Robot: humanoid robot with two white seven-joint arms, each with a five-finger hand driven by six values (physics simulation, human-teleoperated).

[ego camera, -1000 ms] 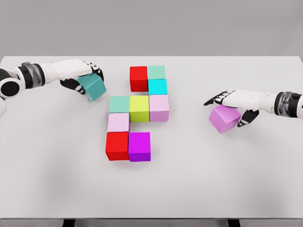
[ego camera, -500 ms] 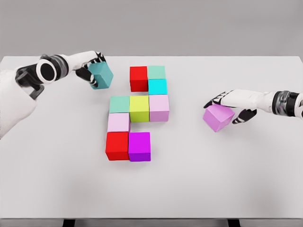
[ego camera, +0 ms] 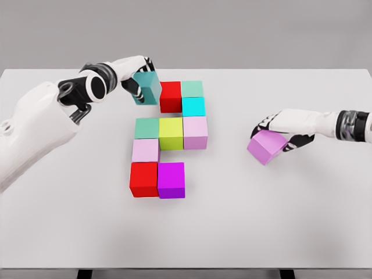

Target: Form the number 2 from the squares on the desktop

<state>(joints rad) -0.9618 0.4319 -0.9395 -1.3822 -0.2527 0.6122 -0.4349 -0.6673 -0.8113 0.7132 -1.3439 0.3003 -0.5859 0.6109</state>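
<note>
The left hand (ego camera: pixel 135 75) covers the far left side of the teal cube (ego camera: pixel 148 87). The right arm is cut off at the right edge. The surface (ego camera: pixel 279 221) runs past both side edges.

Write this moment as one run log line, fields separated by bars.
left hand: holds teal cube beside top red cube | right hand: holds light purple cube | figure: incomplete
</note>
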